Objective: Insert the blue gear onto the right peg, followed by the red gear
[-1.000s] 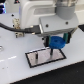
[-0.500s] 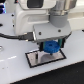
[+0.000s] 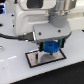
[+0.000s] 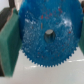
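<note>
The arm's gripper [image 3: 49,46] hangs low over the black-framed white rectangular plate [image 3: 34,60], jaws clamped on the flat bright-blue toothed plastic gear [image 4: 46,36]. In the wrist view, the dark upright peg [image 4: 50,34] shows through the gear's centre hole.

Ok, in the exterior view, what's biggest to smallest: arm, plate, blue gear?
1. arm, by far
2. plate
3. blue gear
The blue gear is right at the plate, so nearness doesn't skew that pair.

blue gear [image 3: 50,47] over the plate [image 3: 33,60], right peg [image 4: 49,34] just under its centre hole
</note>
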You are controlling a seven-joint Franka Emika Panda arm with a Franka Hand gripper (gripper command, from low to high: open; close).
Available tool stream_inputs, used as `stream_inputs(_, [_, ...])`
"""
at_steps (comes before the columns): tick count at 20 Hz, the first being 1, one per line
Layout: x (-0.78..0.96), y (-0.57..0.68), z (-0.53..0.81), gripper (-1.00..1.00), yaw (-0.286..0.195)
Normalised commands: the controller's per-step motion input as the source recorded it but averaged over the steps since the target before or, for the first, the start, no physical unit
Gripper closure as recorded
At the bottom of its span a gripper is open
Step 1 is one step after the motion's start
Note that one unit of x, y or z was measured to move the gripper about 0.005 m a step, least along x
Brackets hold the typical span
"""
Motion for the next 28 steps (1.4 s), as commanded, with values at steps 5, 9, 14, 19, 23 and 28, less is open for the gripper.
stream_inputs(5, [0.18,0.04,0.29,1.0,0.0])
stream_inputs(9, [0.29,0.0,0.05,1.0,0.0])
stream_inputs(14, [0.26,-0.03,-0.11,1.0,0.0])
stream_inputs(19, [0.19,-0.04,-0.12,1.0,0.0])
stream_inputs(23, [0.14,0.0,-0.03,1.0,0.0])
stream_inputs(28, [0.25,0.11,0.2,1.0,0.0])
